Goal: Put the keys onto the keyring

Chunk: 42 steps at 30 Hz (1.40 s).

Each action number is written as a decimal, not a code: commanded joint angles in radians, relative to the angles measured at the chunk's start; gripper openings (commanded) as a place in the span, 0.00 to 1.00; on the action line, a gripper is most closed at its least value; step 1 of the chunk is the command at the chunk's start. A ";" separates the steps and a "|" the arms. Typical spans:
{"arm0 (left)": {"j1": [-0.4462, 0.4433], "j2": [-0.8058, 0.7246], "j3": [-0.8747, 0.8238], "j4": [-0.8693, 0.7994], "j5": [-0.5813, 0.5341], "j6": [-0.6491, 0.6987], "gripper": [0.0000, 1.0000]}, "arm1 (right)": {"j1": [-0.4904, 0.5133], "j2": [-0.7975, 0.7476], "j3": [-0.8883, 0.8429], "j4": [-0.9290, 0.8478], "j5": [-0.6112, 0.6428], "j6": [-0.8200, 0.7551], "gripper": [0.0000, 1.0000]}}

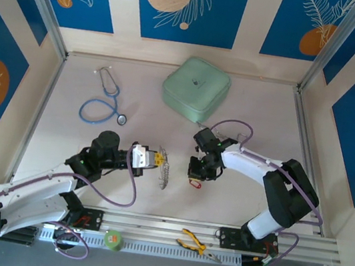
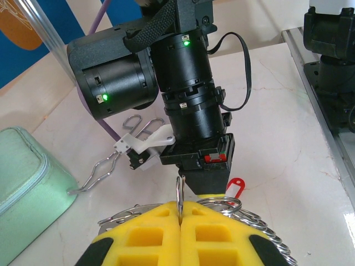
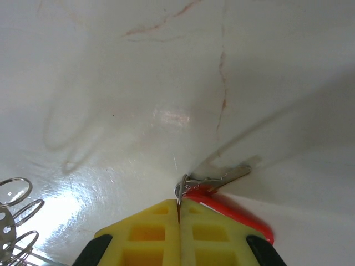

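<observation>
My left gripper [image 1: 158, 160] [image 2: 180, 206] is shut on one upright ring of the keyring [image 2: 260, 221], a silvery loop strung with many small rings that hangs from the yellow fingers [image 2: 150, 233] well above the table [image 1: 165, 171]. Close to its right, my right gripper [image 1: 197, 173] [image 3: 178, 206] is shut on the small split ring of a silver key [image 3: 224, 177] with a red plastic tag [image 3: 238, 216] [image 1: 194, 183] [image 2: 235, 185]. The key and tag hang under the fingers, at the table surface. The right gripper [image 2: 206, 185] stands just beyond the held ring, a small gap between them.
A blue stethoscope [image 1: 105, 98] lies at the back left and a mint-green pouch [image 1: 196, 87] [image 2: 28, 172] at the back centre. Yellow-handled pliers [image 1: 195, 244] and a green tape roll [image 1: 113, 239] sit on the front rail. Silvery tongs lie beside the right wrist.
</observation>
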 commanded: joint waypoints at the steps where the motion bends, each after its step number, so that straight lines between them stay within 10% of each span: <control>1: -0.006 -0.013 0.023 0.036 0.003 0.013 0.00 | -0.002 0.021 0.024 -0.046 0.005 -0.019 0.06; 15: -0.006 -0.015 0.022 0.036 0.005 0.013 0.00 | 0.013 0.040 0.061 -0.062 0.027 -0.028 0.22; 42: -0.006 -0.027 0.033 0.006 -0.026 -0.036 0.00 | 0.017 -0.099 0.069 -0.043 0.037 -0.130 0.00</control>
